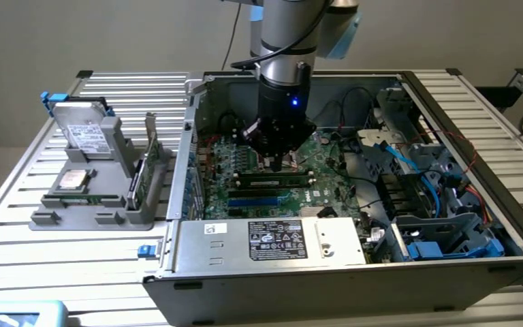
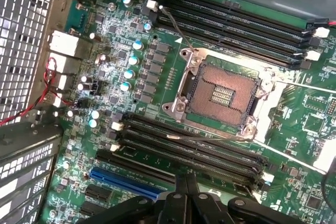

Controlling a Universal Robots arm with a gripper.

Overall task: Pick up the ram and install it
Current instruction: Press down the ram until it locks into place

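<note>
The ram (image 1: pixel 275 182), a narrow green stick with dark chips, stands on edge in one of the motherboard's black slots, inside the open computer case (image 1: pixel 271 248). My gripper (image 1: pixel 278 162) hangs straight down over the middle of it, fingers shut and tips just above or on its top edge; I cannot tell whether they touch. In the wrist view the shut fingertips (image 2: pixel 186 182) point at the row of black slots (image 2: pixel 189 150) beside the empty processor socket (image 2: pixel 223 94). Nothing is between the fingers.
A blue slot lies in front of the ram, then the power supply box (image 1: pixel 271 242). Cables and drive bays (image 1: pixel 425 197) fill the case on the exterior view's right. Outside it, a grey holder (image 1: pixel 98 204) carries a hard drive (image 1: pixel 89 133), a bracketed green card (image 1: pixel 148 160) and a processor chip (image 1: pixel 73 179).
</note>
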